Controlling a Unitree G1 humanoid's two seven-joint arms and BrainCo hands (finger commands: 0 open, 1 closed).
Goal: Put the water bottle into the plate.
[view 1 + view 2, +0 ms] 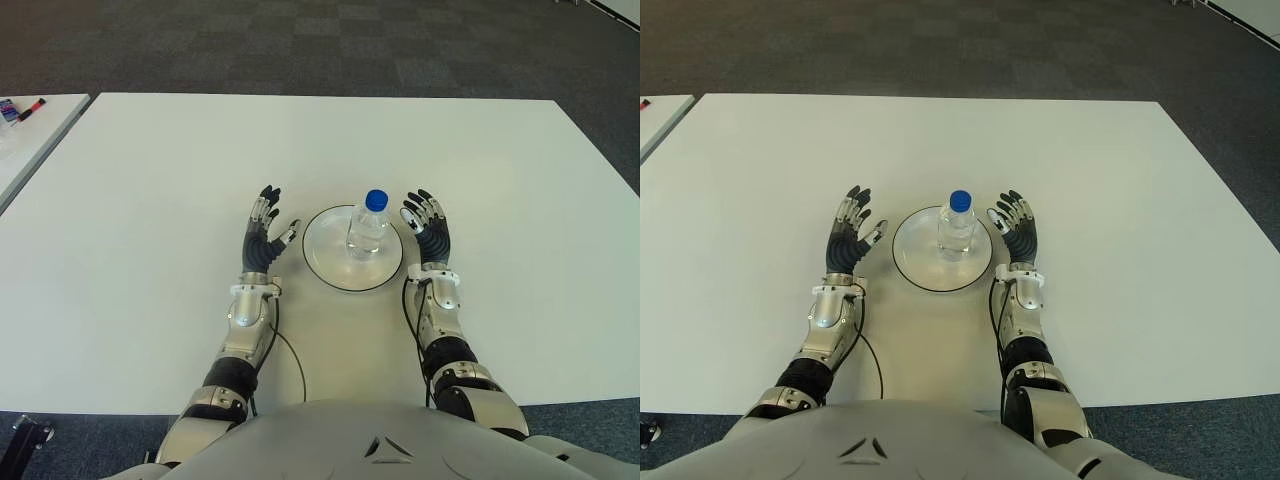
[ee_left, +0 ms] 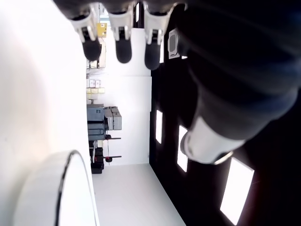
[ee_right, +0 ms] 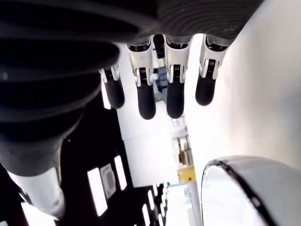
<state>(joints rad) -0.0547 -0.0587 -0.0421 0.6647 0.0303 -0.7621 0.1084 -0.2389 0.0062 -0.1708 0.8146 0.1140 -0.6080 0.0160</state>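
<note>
A clear water bottle (image 1: 368, 228) with a blue cap stands upright inside the white plate (image 1: 325, 262) near the table's front middle. My left hand (image 1: 266, 232) shows just left of the plate, fingers spread and holding nothing. My right hand (image 1: 427, 222) shows just right of the plate, close to the bottle but apart from it, fingers spread and holding nothing. The left wrist view shows straight fingers (image 2: 123, 43) and the plate's rim (image 2: 70, 188). The right wrist view shows extended fingers (image 3: 146, 94) above the plate's rim (image 3: 235, 165).
The white table (image 1: 150, 200) stretches wide on all sides of the plate. A second white table (image 1: 30, 135) with small items stands at the far left. Dark carpet lies beyond the far edge.
</note>
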